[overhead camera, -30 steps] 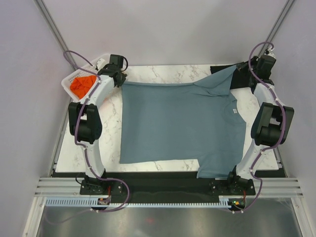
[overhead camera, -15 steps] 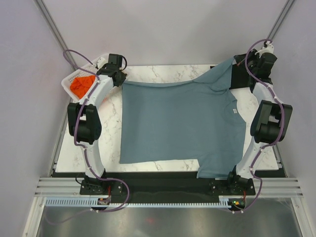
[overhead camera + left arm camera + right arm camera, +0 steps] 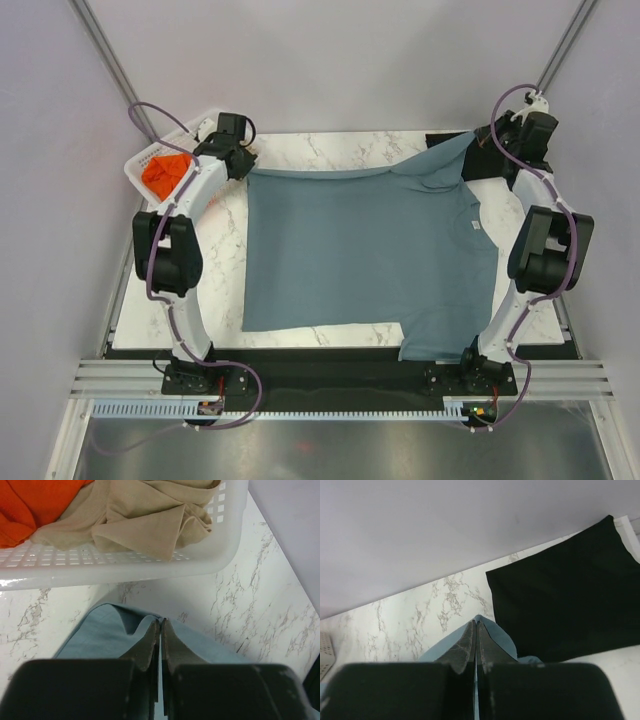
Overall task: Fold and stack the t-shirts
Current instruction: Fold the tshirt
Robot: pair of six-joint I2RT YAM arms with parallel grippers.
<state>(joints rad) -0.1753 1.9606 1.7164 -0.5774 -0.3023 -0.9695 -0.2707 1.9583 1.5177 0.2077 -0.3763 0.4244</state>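
A slate blue-grey t-shirt [image 3: 365,255] lies spread over the marble table, its white neck label [image 3: 474,228] toward the right. My left gripper [image 3: 243,166] is shut on the shirt's far left corner [image 3: 120,625], just in front of the basket. My right gripper [image 3: 478,140] is shut on the far right sleeve edge [image 3: 492,630], lifted above a flat black t-shirt [image 3: 565,610] at the far right corner [image 3: 490,160]. An orange t-shirt [image 3: 165,172] and a beige t-shirt [image 3: 145,515] lie bunched in the basket.
A white lattice basket [image 3: 140,165] stands at the far left corner; its wall [image 3: 125,562] sits close ahead of my left fingers. Grey walls close in the table's far and side edges. Both arm bases stand at the near edge.
The right gripper rose with the sleeve half a second ago and has since come down slightly. The left gripper has hardly moved.
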